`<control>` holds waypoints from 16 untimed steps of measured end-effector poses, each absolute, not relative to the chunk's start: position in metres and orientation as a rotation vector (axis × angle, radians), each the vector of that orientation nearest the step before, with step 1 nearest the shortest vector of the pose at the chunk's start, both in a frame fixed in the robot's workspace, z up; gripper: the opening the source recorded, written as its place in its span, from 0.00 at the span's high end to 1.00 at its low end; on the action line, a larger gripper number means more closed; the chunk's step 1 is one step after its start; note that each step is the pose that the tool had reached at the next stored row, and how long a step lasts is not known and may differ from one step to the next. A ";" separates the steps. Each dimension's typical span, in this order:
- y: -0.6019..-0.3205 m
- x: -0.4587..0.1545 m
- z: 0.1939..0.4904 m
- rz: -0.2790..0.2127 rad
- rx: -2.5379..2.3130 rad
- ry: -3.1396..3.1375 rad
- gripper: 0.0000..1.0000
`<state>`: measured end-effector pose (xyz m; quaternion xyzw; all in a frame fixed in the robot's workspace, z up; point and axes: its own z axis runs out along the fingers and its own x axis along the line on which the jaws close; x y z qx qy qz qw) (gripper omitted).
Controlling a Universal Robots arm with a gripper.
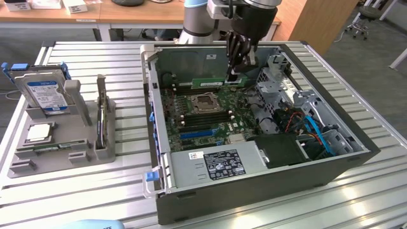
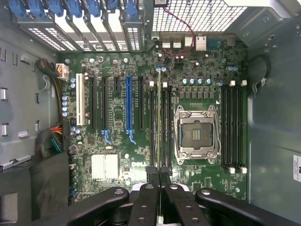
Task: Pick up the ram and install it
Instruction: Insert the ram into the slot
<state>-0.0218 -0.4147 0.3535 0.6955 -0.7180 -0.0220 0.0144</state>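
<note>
My gripper [image 1: 234, 76] reaches down into the open computer case [image 1: 356, 143], above the far side of the motherboard [image 1: 203, 119]. It is shut on the ram [image 1: 208, 82], a narrow green stick that juts from the fingertips towards the exterior view's left, level with the board. In the wrist view the ram [image 2: 159, 122] shows edge-on as a thin line running out from between the black fingers [image 2: 146, 197] of the gripper [image 2: 160, 175]. It hangs over the black memory slots [image 2: 164, 127] beside the empty processor socket [image 2: 195, 134]. Whether it touches a slot I cannot tell.
A grey holder [image 1: 102, 148] at the exterior view's left carries a hard drive [image 1: 41, 93], a square silver chip [image 1: 39, 132] and another green stick [image 1: 57, 147]. Inside the case are a power supply [image 1: 216, 164], a drive cage [image 1: 283, 81] and blue cables [image 1: 321, 136].
</note>
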 end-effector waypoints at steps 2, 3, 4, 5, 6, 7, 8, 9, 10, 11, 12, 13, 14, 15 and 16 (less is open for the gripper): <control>-0.415 -0.022 0.353 -0.068 2.165 -2.235 0.88; -0.415 -0.022 0.353 -0.068 2.165 -2.235 0.88; -0.415 -0.022 0.353 -0.068 2.165 -2.235 0.88; -0.415 -0.022 0.353 -0.068 2.165 -2.235 0.88; -0.415 -0.022 0.352 -0.068 2.165 -2.235 0.88; -0.415 -0.022 0.352 -0.068 2.165 -2.235 0.88; -0.415 -0.022 0.352 -0.068 2.165 -2.235 0.88; -0.415 -0.022 0.352 -0.068 2.165 -2.235 0.88; -0.415 -0.022 0.352 -0.068 2.165 -2.235 0.88; -0.415 -0.022 0.351 -0.068 2.165 -2.235 0.88; -0.415 -0.022 0.351 -0.068 2.165 -2.235 0.88; -0.415 -0.022 0.351 -0.068 2.165 -2.235 0.88; -0.415 -0.022 0.350 -0.068 2.165 -2.235 0.88; -0.415 -0.022 0.349 -0.068 2.165 -2.235 0.88; -0.415 -0.022 0.348 -0.068 2.165 -2.235 0.88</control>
